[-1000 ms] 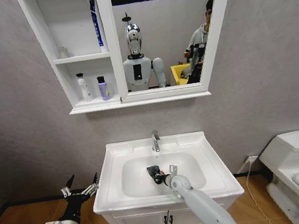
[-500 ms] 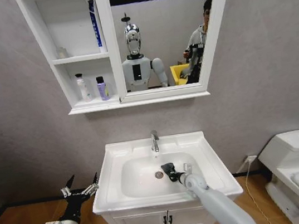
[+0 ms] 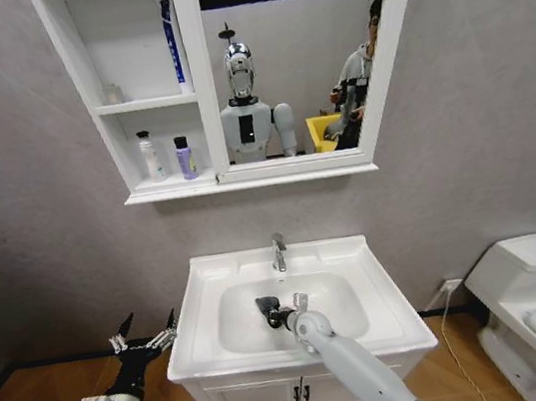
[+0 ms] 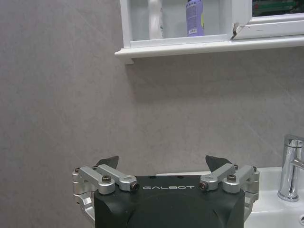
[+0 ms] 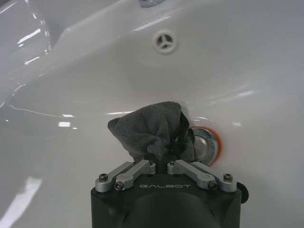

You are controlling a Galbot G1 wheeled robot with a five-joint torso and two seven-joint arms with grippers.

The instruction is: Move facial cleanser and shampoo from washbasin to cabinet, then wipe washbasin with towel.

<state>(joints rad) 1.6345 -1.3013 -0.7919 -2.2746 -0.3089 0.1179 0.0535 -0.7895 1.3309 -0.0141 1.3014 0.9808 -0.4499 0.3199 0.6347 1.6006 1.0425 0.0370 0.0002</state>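
Down inside the washbasin (image 3: 372, 291) bowl, I have the right gripper (image 3: 272, 311) clenched on the towel (image 5: 152, 130), its fingers pinched together with the dark grey cloth bunched out ahead of the tips and pressed to the white ceramic. From the claw, the red-ringed drain (image 5: 206, 145) sits at about two o'clock, partly covered by the cloth's edge, and the overflow hole (image 5: 165, 41) lies off at twelve. Over at nine o'clock of the basin, my left gripper (image 3: 144, 338) hangs parked outside the rim, fingers spread wide. Up at twelve o'clock, the cabinet (image 3: 123, 106) holds a white bottle (image 3: 150, 156) and a purple bottle (image 3: 184, 158) on its lowest shelf.
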